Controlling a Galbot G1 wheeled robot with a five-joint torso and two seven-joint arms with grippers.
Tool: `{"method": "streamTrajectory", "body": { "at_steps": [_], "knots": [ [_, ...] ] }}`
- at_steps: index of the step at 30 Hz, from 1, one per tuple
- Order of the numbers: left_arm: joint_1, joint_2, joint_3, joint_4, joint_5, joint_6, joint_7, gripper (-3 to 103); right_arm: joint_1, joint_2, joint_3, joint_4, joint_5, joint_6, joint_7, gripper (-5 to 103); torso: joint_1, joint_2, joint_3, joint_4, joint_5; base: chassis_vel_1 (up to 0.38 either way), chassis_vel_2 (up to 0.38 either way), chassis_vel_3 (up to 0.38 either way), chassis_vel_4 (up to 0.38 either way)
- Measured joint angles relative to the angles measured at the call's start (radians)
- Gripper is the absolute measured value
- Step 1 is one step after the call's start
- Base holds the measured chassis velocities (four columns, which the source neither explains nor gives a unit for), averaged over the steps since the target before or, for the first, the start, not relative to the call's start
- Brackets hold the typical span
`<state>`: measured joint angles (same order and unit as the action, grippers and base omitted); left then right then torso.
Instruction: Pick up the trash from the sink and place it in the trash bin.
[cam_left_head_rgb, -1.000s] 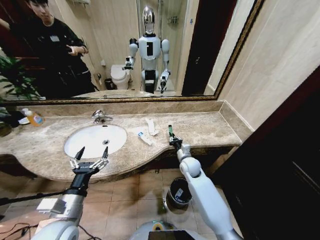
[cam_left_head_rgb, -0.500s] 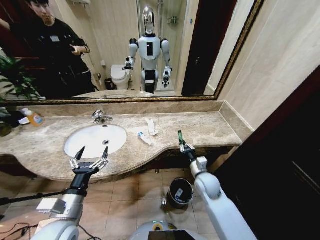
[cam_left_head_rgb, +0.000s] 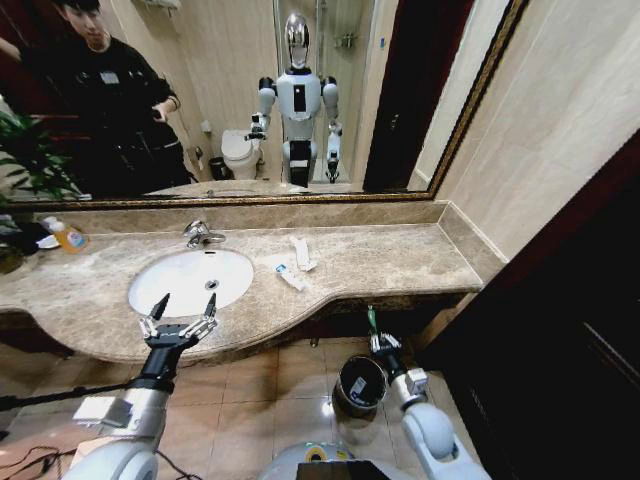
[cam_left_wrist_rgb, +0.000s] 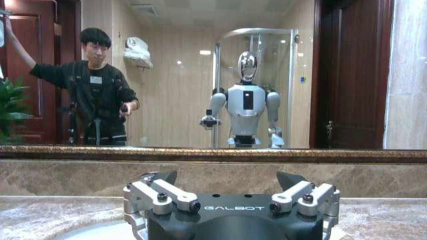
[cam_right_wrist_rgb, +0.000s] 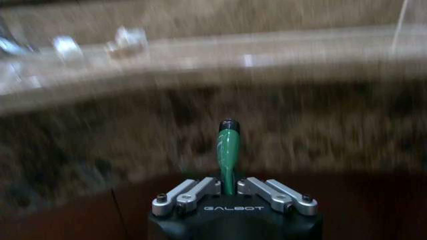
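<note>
Below the marble counter edge (cam_left_head_rgb: 330, 300), right gripper (cam_left_head_rgb: 374, 338) clamps the dark-green tube (cam_right_wrist_rgb: 228, 150), pointing twelve o'clock; left gripper (cam_left_head_rgb: 178, 318) splayed.

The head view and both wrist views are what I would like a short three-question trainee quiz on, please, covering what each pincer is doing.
1. True or false: the right pincer grips a dark-green tube.
2. Where is the right pincer? A) above the sink B) below the countertop edge, just above the trash bin C) at the faucet
3. Fill in: the left pincer hovers open at the near rim of the ____.

Key
1. True: the fingers are closed on its lower end and the capped end sticks out.
2. B
3. sink. White scraps lie on the countertop beside it.
</note>
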<state>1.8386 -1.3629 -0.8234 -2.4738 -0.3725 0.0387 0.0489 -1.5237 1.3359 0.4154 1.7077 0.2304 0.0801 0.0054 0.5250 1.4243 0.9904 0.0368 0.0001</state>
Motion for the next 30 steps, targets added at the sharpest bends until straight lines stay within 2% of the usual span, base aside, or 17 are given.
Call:
{"method": "streamTrajectory", "body": {
  "at_steps": [5,10,15,27,28,29,30],
  "knots": [
    [0.000,0.000,0.000,0.000,0.000,0.000,0.000,100,0.026,0.011,-0.003,-0.125,0.015,0.004,-0.016,8,0.000,0.000,0.000,0.0000,-0.0001,0.000,0.000,0.000,0.000],
    [0.000,0.000,0.000,0.000,0.000,0.000,0.000,100,0.100,0.021,-0.009,-0.379,0.006,0.055,-0.027,8,0.000,0.000,0.000,-0.0001,0.0001,0.000,0.000,0.000,0.000],
    [0.000,0.000,0.000,0.000,0.000,0.000,0.000,100,0.148,0.028,-0.013,-0.523,0.007,0.082,-0.027,8,0.000,0.000,0.000,0.0000,0.0001,0.000,0.000,0.000,0.000],
    [0.000,0.000,0.000,0.000,0.000,0.000,0.000,100,0.177,0.050,-0.020,-0.549,0.003,0.074,-0.017,8,0.000,0.000,0.000,0.0000,-0.0001,0.000,0.000,0.000,0.000],
    [0.000,0.000,0.000,0.000,0.000,0.000,0.000,100,0.177,0.055,-0.020,-0.548,-0.003,0.074,-0.009,5,0.000,0.000,0.000,0.0000,-0.0001,0.000,0.000,0.000,0.000],
    [0.000,0.000,0.000,0.000,0.000,0.000,0.000,100,0.177,0.058,-0.020,-0.547,-0.008,0.075,-0.006,10,0.000,0.000,0.000,0.0000,-0.0001,0.000,0.000,0.000,0.000],
    [0.000,0.000,0.000,0.000,0.000,0.000,0.000,100,0.177,0.058,-0.020,-0.547,-0.008,0.075,-0.006,10,0.000,0.000,0.000,0.0000,-0.0001,0.000,0.000,0.000,0.000]
  ]
}}
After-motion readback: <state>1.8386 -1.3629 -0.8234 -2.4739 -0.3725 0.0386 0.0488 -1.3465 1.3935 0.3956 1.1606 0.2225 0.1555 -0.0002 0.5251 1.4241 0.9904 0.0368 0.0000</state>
